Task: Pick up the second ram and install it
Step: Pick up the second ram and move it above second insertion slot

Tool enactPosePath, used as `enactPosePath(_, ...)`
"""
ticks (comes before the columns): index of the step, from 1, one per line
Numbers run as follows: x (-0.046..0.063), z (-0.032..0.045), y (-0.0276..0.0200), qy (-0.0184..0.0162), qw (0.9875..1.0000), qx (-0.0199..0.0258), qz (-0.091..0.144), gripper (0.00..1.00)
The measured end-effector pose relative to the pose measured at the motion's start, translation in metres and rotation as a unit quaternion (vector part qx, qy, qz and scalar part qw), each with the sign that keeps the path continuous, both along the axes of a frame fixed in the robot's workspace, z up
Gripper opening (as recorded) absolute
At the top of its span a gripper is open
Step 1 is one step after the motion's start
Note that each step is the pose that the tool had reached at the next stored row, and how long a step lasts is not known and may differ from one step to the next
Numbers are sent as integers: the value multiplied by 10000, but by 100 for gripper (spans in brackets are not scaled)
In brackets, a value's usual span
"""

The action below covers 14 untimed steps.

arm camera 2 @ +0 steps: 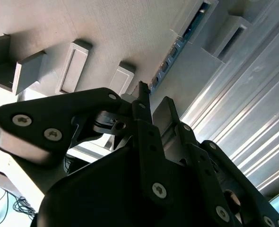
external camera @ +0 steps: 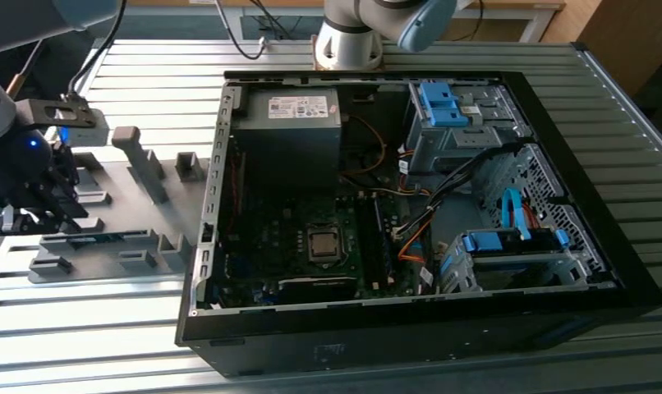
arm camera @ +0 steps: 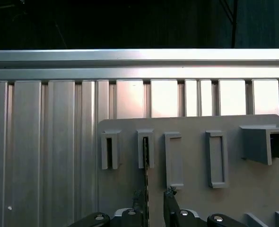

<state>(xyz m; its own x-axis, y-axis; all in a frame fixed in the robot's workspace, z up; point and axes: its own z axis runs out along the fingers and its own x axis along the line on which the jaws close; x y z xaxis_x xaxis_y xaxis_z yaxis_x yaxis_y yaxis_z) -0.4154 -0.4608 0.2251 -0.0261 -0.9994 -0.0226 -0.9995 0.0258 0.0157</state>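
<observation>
ribbed aluminium table (external camera: 144,82) bears a grey tray (external camera: 112,197); the hand (arm camera: 153,196), jaws apart, straddles the second ram (arm camera: 145,175).

Open desktop tower case (external camera: 419,328), side panel off, lying on slatted metal table (external camera: 90,328). Inside: grey power supply (external camera: 291,123), motherboard (external camera: 309,271), blue drive caddies (external camera: 441,103) (loose cables between). Grey fixture plate (external camera: 134,209) with holder blocks, at the exterior view's left.
</observation>
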Motion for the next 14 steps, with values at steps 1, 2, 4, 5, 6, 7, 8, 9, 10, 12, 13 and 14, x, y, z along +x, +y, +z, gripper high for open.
enactPosePath(1, 0, -12, -1, 0, 10000, 0, 0, 31)
enactPosePath(2, 0, -22, -1, 1, 10000, 0, 0, 31)
enactPosePath(4, 0, -38, -2, 1, 10000, -1, 0, 31)
enactPosePath(5, 0, -40, -2, 2, 10000, -1, 0, 31)
enactPosePath(6, 0, -39, -3, 2, 10000, -2, 0, 31)
enactPosePath(7, 0, -40, -2, 2, 10000, -1, 0, 31)
enactPosePath(8, 0, -42, -2, 1, 10000, -1, 0, 31)
enactPosePath(9, 0, -73, -2, 1, 10000, -1, 0, 31)
enactPosePath(10, 0, -86, -2, 0, 10000, 0, 1, 31)
enactPosePath(12, 0, -106, -3, 1, 10000, -1, 9, 31)
enactPosePath(13, 0, -116, -3, 0, 10000, 0, 12, 31)
enactPosePath(14, 0, -122, -4, 1, 10000, -1, 14, 31)
